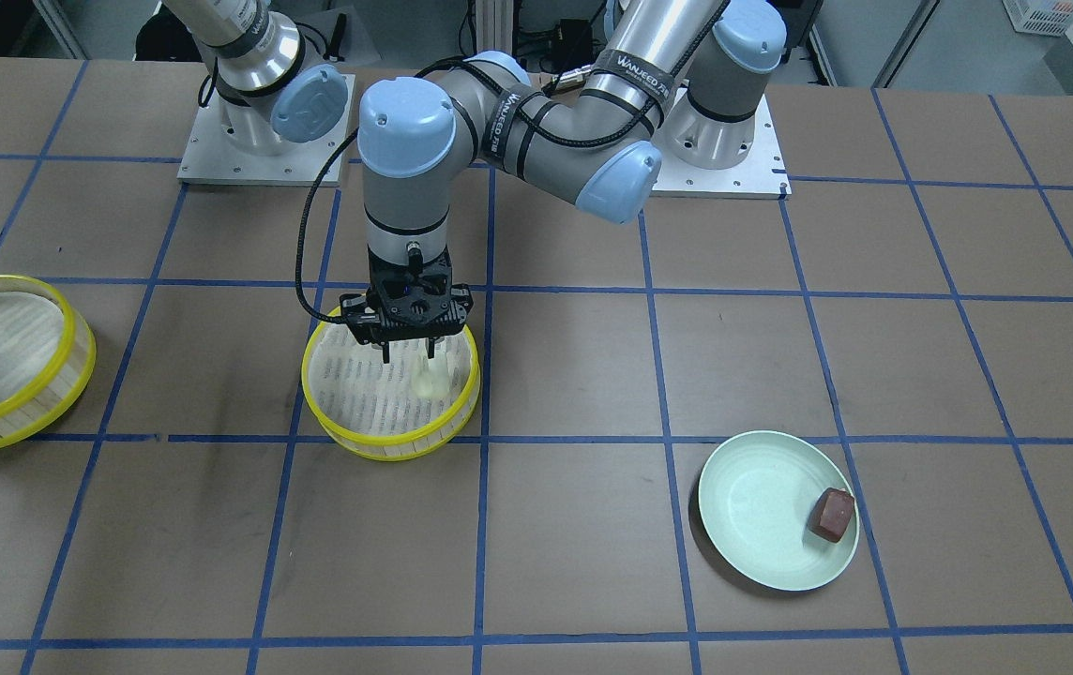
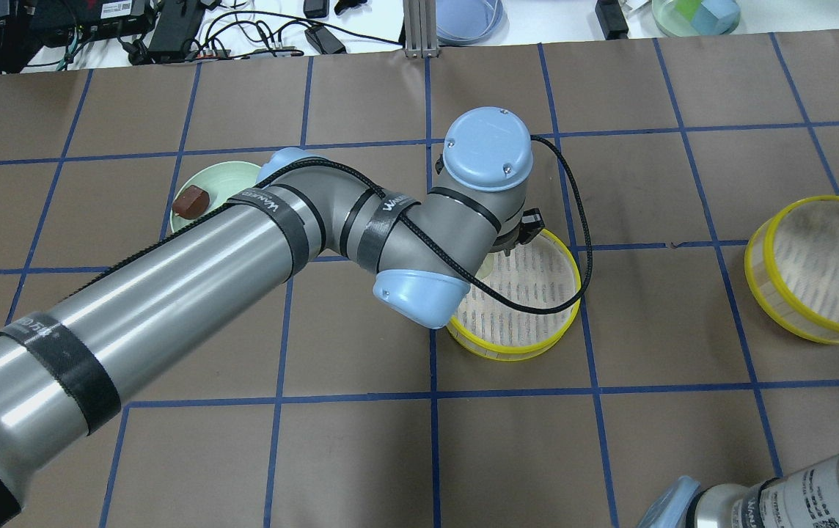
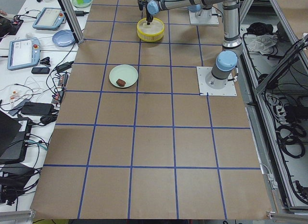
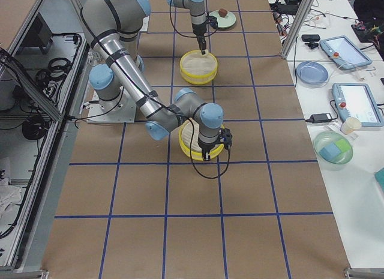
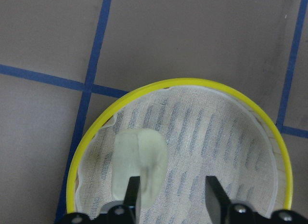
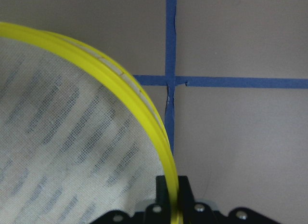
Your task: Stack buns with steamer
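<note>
The cream bun (image 1: 429, 378) lies on the floor of the middle steamer tier (image 1: 386, 450), near its wall; it also shows in the left wrist view (image 5: 139, 164). My left gripper (image 5: 173, 192) hovers just above it, open, with one finger (image 5: 132, 192) over the bun's edge. The brown bun (image 1: 832, 514) sits on the pale green plate (image 1: 752, 506). My right gripper (image 6: 174, 183) is shut on the yellow rim (image 6: 120, 74) of the second steamer tier (image 1: 11, 422), which looks slightly tilted.
The left arm's wrist (image 2: 419, 293) hangs over the middle tier (image 2: 515, 352). The arm bases (image 1: 264, 141) stand at the table's robot side. Blue tape lines grid the brown table.
</note>
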Tool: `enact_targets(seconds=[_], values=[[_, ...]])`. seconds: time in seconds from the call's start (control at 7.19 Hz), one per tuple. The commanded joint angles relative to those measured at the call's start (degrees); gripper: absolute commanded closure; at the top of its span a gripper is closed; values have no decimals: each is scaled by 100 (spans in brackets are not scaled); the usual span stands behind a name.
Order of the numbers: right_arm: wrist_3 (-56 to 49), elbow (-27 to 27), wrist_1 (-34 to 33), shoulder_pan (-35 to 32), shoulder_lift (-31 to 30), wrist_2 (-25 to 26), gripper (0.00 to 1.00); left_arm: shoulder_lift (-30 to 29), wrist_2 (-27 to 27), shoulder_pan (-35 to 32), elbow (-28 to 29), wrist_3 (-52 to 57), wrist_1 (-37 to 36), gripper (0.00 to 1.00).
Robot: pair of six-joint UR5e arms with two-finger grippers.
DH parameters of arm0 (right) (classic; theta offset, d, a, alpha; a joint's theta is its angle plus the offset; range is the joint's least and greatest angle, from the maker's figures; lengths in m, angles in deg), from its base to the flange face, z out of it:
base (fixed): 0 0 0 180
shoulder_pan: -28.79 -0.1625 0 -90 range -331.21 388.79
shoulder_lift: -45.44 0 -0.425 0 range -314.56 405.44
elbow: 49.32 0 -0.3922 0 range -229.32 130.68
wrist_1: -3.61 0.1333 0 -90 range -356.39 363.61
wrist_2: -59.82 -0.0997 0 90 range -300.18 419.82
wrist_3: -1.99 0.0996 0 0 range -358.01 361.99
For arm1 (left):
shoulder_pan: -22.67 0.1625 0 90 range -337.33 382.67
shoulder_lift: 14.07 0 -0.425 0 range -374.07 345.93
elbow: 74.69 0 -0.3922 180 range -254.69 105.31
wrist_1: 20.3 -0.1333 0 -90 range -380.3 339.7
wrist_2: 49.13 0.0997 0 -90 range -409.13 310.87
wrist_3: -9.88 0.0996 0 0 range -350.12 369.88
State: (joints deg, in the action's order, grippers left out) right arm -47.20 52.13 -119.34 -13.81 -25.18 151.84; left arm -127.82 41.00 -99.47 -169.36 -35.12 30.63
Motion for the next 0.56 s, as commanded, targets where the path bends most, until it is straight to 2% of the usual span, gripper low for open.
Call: enact_targets(seconds=[0.0, 0.14, 0.42], values=[[381, -73, 567, -351, -555, -104, 100, 132, 21, 128, 18, 410, 13, 1], [924, -82, 997, -711, -940, -96, 100, 212, 21, 216, 35, 491, 4, 1], [2180, -73, 1928, -1859, -1443, -35, 100, 597, 30, 995, 44, 981, 178, 0]])
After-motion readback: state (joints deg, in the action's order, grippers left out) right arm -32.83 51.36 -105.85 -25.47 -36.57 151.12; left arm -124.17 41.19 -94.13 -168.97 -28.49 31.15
